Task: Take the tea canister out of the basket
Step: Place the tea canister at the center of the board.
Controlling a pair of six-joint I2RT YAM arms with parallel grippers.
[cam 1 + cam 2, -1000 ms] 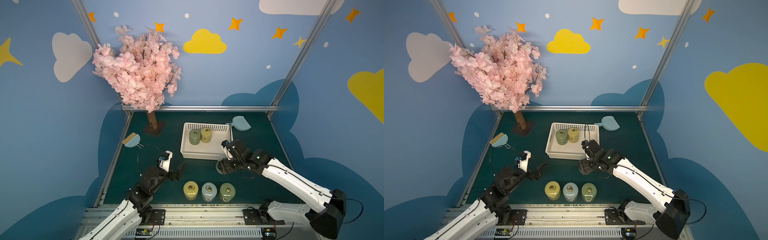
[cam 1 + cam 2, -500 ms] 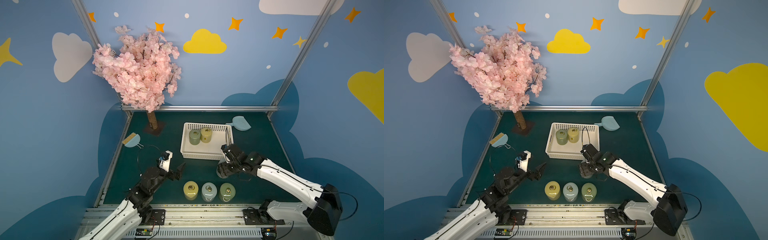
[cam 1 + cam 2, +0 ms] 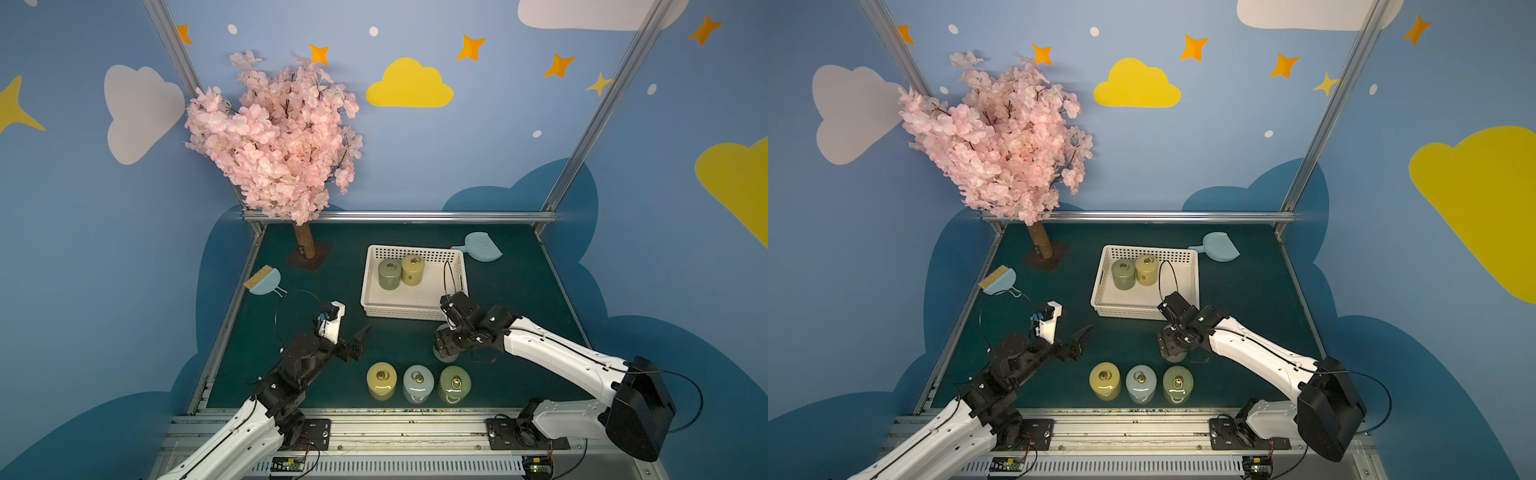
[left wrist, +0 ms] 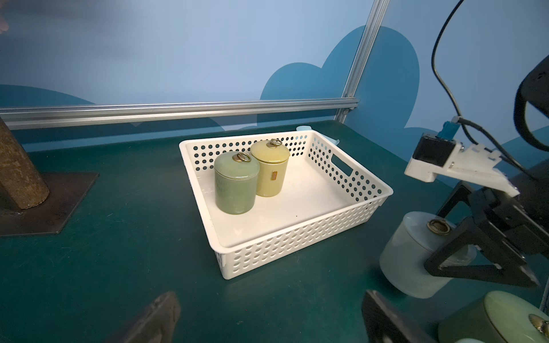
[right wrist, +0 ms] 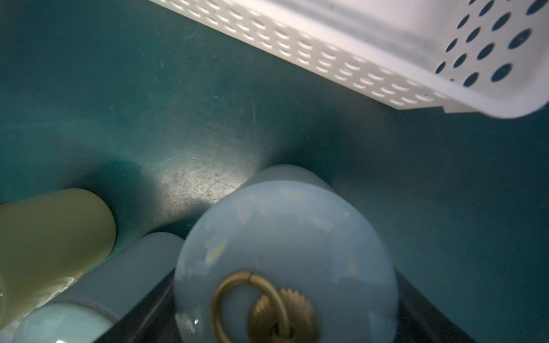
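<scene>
While the pale-blue tea canister (image 4: 410,255) is being pinched by the right gripper (image 3: 444,344) just outside the basket (image 4: 282,249), a toppling knock against the close green canister (image 3: 455,384) is being risked; the left gripper (image 3: 358,343) is being held spread.

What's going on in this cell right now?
The right gripper has its fingers around a pale blue canister, just outside the basket by its near corner and low at the mat. I cannot tell whether it has touched down. A green canister and a yellow canister sit in the basket. At the front, three more canisters stand in a row. The left gripper hangs open, holding nothing.
</scene>
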